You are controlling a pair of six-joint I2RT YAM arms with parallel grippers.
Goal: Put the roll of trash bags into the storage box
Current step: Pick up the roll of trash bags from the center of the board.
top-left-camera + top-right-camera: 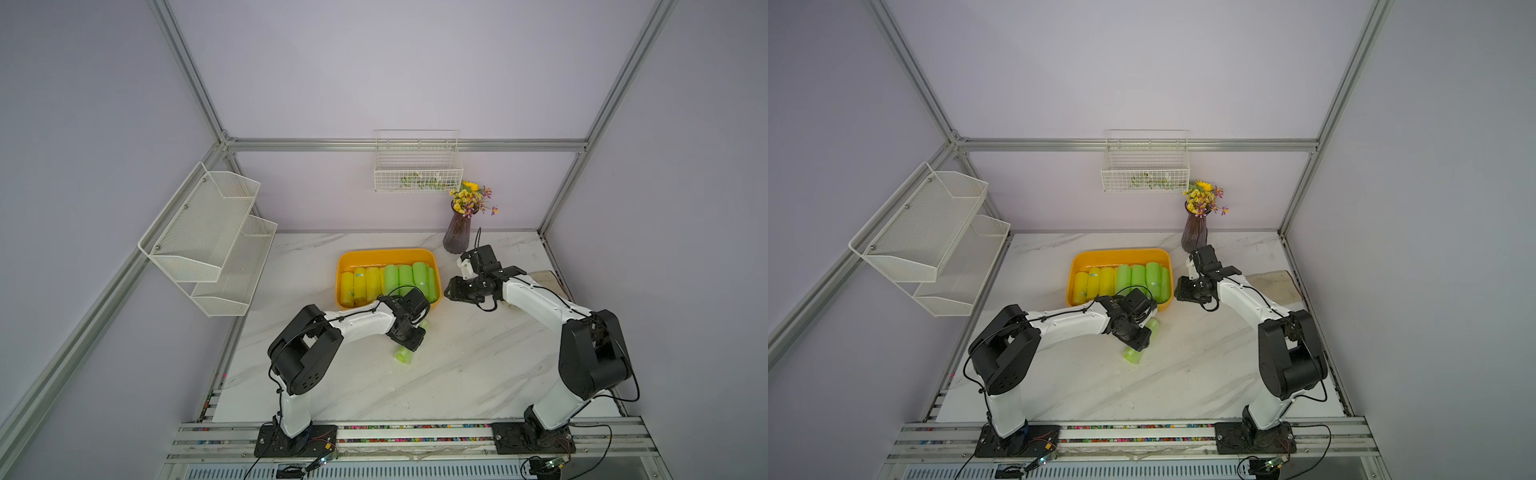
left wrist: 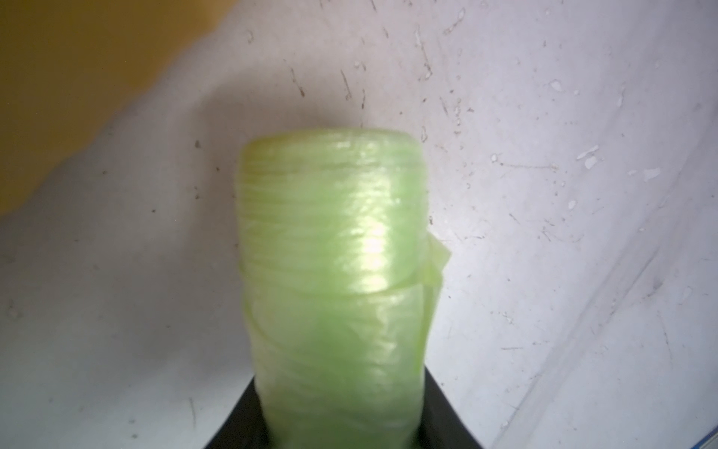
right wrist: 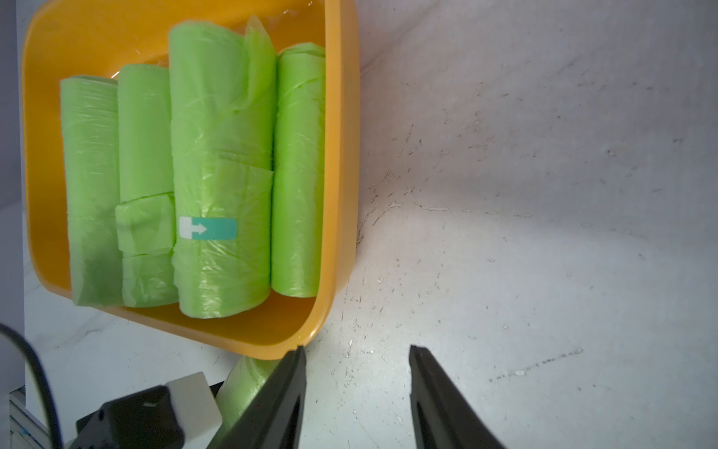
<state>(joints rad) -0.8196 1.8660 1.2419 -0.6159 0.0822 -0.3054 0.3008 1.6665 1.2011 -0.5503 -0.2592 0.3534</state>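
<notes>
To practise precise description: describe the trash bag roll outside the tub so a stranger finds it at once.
On the marble table, find the orange-yellow storage box. Just in front of its near rim, under the left gripper, lies a pale green roll. Unlike the yellow and green rolls packed in the box, it alone lies on the table.

No words, brand names or numbers legible anywhere. Only one sign: a teal sticker with a white tab shape and a white arrow, stuck on the widest green roll in the storage box. In both top views, tiny teal specks on yellow rolls at the box's left end, too small to read.
</notes>
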